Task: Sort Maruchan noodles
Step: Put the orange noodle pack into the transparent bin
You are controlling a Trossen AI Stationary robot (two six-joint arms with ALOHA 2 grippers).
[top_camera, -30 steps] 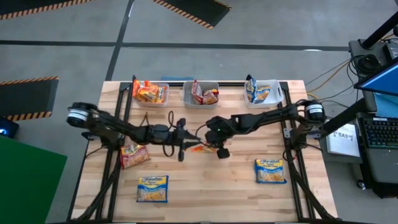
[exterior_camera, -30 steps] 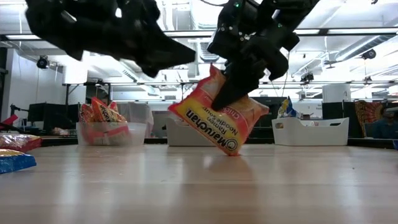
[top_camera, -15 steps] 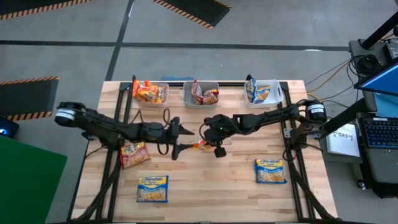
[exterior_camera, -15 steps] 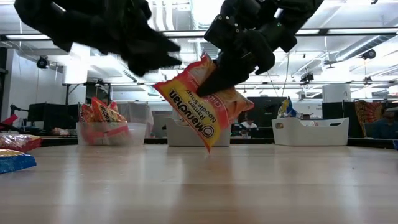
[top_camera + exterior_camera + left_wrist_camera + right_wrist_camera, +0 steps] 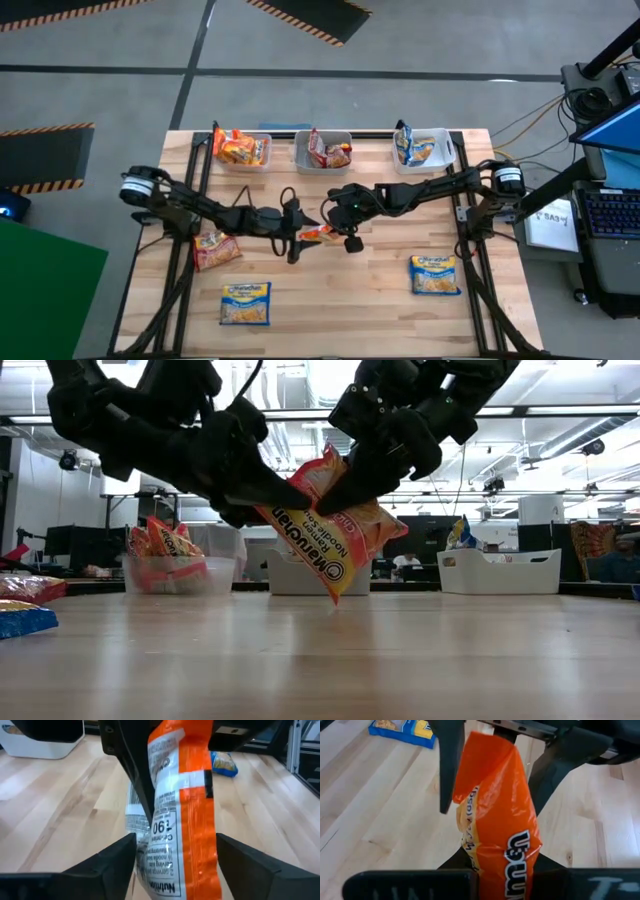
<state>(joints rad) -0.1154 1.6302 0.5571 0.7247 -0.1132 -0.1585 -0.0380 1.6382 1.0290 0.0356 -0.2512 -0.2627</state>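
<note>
Mid-table and off the wood, the orange Maruchan packet (image 5: 335, 530) hangs tilted from the right gripper (image 5: 343, 226), whose fingers are pinched tight on its upper edge. The long axis slants down toward the right arm's side. The left gripper (image 5: 296, 238) is right there, fingers (image 5: 112, 865) spread wide either side of the packet's raised left end, not pressing on it. Looks like a handover: the left hand is the nearer one to that free end, and the orange bin (image 5: 262, 152) sits at the back on its side.
</note>
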